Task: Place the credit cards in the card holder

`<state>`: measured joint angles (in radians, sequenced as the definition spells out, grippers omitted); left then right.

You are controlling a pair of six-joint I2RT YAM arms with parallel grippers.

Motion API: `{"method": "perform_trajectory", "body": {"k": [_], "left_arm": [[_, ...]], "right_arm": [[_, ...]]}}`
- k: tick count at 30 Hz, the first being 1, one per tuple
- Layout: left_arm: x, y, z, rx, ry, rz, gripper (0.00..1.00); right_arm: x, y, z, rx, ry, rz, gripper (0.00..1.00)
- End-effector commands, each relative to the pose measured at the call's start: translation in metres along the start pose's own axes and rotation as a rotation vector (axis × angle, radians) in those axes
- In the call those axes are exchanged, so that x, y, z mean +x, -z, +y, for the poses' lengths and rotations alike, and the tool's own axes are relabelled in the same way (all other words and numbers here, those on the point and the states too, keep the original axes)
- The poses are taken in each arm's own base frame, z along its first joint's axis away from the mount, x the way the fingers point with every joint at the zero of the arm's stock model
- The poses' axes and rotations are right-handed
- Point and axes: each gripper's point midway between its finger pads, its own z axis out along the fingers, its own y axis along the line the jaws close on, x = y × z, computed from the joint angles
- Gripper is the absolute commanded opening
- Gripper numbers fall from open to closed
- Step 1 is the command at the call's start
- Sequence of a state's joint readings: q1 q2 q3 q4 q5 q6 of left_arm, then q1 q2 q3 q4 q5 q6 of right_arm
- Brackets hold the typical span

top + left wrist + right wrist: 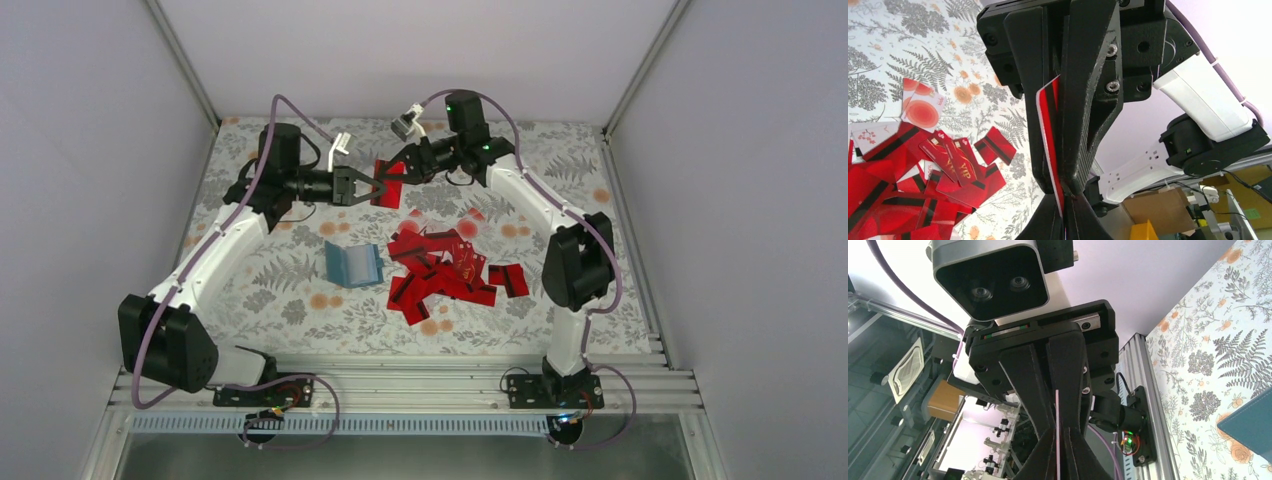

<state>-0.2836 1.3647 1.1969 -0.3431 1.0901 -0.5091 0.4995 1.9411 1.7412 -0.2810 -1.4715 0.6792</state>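
One credit card (390,185) hangs midair; left tool (378,188) and right tool (403,172) both pinch it.

Red credit cards (445,270) (black stripes), teal card holder (353,264), pale tablecloth (290,290) with grey ferns, orange flowers

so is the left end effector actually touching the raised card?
Touching. Left wrist view: the left end effector pinches the raised credit card at its near edge, with no gap visible between fingers and card.
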Motion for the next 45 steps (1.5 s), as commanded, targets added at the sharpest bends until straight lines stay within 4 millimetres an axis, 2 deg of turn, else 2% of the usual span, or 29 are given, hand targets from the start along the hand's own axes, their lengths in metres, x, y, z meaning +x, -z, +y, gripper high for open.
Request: {"method": "perform_trajectory", "body": {"k": [1,2,3,5,6,7,8,12,14,20,24,29,38,45], "left_arm": [[-0.002,0.004,-0.004,-0.008,-0.019,-0.021,0.02],[-0.001,0.004,-0.003,-0.019,-0.012,-0.023,0.02],[-0.001,0.006,0.0,-0.042,-0.006,-0.031,0.02],[0.0,0.012,0.011,-0.114,0.011,-0.056,0.02],[0.0,0.017,0.018,-0.158,0.023,-0.074,0.02],[0.002,0.023,0.027,-0.209,0.042,-0.087,0.02],[0.005,0.03,0.039,-0.273,0.06,-0.097,0.02],[0.031,0.05,0.082,-0.52,0.1,-0.065,0.02],[0.047,0.057,0.098,-0.603,0.126,-0.047,0.02],[0.081,0.091,0.134,-0.866,0.228,-0.063,0.02],[0.099,0.108,0.147,-0.982,0.267,-0.046,0.02],[0.114,0.107,0.158,-0.991,0.278,-0.015,0.02],[0.126,0.099,0.177,-0.989,0.306,0.011,0.02],[0.14,0.096,0.187,-0.987,0.311,0.044,0.02]], "right_arm": [[-0.001,-0.009,0.0,0.001,0.0,0.011,0.04],[-0.002,-0.009,-0.001,0.01,-0.004,0.005,0.09],[-0.003,-0.009,-0.004,0.019,-0.009,-0.001,0.19],[-0.005,-0.009,-0.013,0.058,-0.021,-0.023,0.48],[-0.006,-0.008,-0.021,0.086,-0.033,-0.036,0.59],[-0.004,-0.007,-0.032,0.124,-0.07,-0.048,0.67],[-0.002,-0.006,-0.044,0.161,-0.099,-0.057,0.7],[0.017,-0.002,-0.094,0.294,-0.225,-0.097,0.73],[0.028,-0.005,-0.111,0.344,-0.266,-0.108,0.74],[0.06,-0.038,-0.146,0.44,-0.326,-0.056,0.74],[0.077,-0.059,-0.165,0.489,-0.352,-0.025,0.74],[0.093,-0.079,-0.188,0.528,-0.371,0.021,0.74],[0.106,-0.083,-0.223,0.599,-0.404,0.031,0.73],[0.114,-0.087,-0.234,0.615,-0.424,0.036,0.72]]}}
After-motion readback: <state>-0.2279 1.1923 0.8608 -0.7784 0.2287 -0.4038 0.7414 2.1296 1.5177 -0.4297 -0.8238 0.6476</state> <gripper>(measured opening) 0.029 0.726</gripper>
